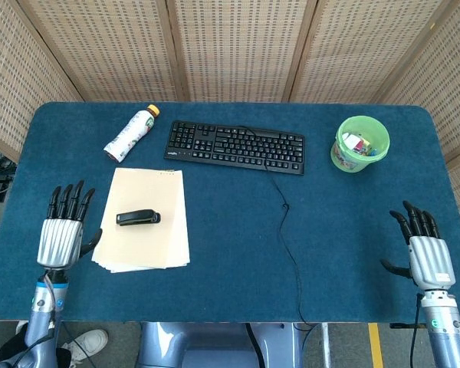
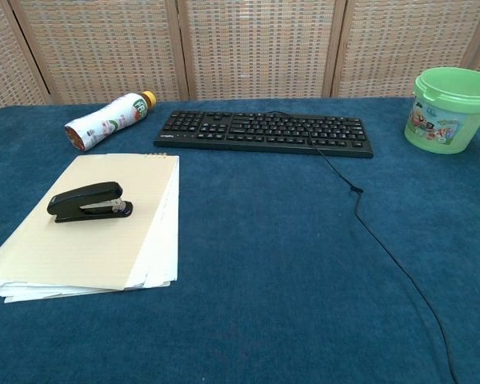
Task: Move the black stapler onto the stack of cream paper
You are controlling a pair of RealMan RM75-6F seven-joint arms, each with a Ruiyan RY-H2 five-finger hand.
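Note:
The black stapler [image 1: 138, 218] lies flat on the stack of cream paper [image 1: 146, 245], near its middle; the chest view shows the stapler [image 2: 88, 201] on the paper [image 2: 88, 248] too. My left hand [image 1: 61, 234] hovers to the left of the paper with fingers spread, holding nothing and clear of the stapler. At the right front of the table my right hand [image 1: 423, 254] is also spread and empty. Neither hand shows in the chest view.
A black keyboard [image 1: 235, 146] lies at the back centre, its cable [image 1: 287, 230] running toward the front edge. A white bottle [image 1: 130, 133] lies on its side behind the paper. A green bucket [image 1: 360, 143] with small items stands at the back right.

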